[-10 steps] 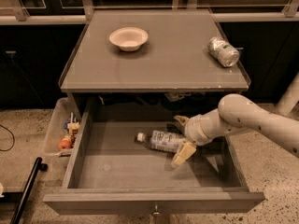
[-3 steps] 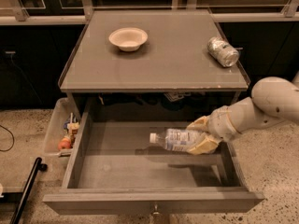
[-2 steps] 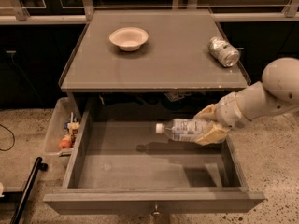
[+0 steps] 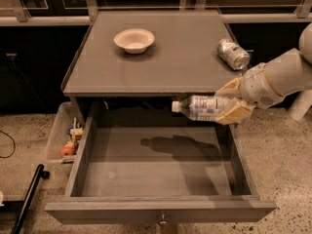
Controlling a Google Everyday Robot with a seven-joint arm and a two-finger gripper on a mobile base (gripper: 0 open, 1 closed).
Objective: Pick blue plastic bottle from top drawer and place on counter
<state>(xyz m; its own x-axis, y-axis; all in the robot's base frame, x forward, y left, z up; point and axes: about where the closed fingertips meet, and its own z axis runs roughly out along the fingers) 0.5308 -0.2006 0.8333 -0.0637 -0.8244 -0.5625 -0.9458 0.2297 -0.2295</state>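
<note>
One small clear plastic bottle (image 4: 200, 107) with white cap and pale blue label hangs level, clamped at its base end by the two-finger tool (image 4: 228, 103). It sits just below the front edge of the grey bench (image 4: 180, 62), near the front right corner, above the open grey-brown top drawer (image 4: 161, 210). Its long axis runs along that edge, cap pointing left, tool to its right. Placing it calls for a lift and carry back, clear of the silver metal can (image 4: 233, 53) by the right edge.

- bottle (image 4: 202, 107): clear glossy plastic, clamped in the gripper (image 4: 230, 101) above the drawer's right rear corner; jaws matt tan
- can (image 4: 232, 53): shiny metal
- bowl (image 4: 134, 39): pale, matt
- surface (image 4: 165, 69): smooth grey, faint sheen
- drawer (image 4: 161, 211): matt grey-brown
</note>
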